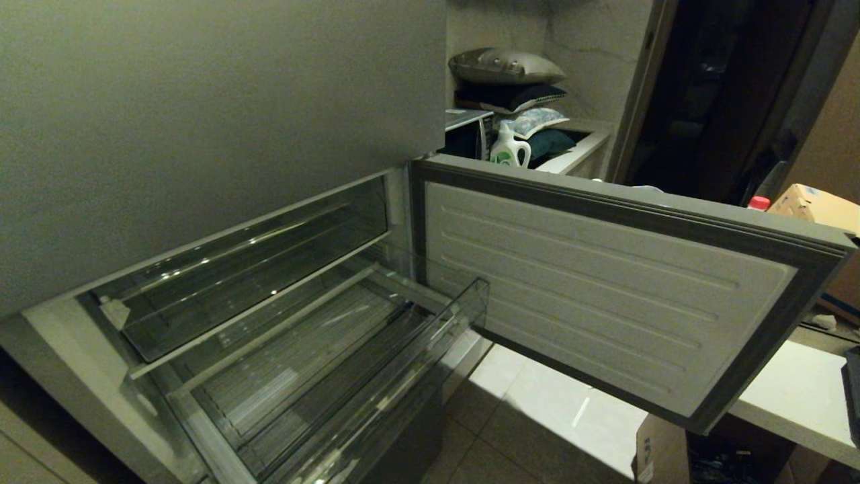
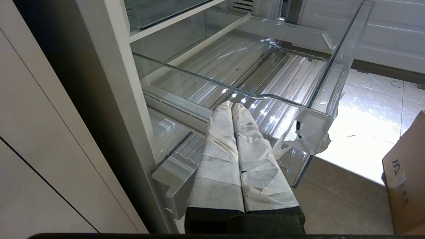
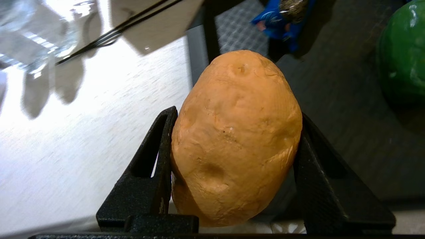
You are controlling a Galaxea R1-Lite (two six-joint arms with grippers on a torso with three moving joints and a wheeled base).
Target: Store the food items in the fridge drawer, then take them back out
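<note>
The right gripper clamps the potato at mid-frame, evidently taken back out of the pulled-out, empty fridge drawer at lower left.

Fridge drawer open-topped, unobstructed

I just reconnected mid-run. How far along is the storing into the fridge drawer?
Done: the wide clear plastic fridge drawer is pulled out and looks empty, its door open. In hand: the right gripper clamps a tan-brown potato over a pale tabletop. The left gripper, shut, idles near the drawer's lip. Left: set it down.
</note>
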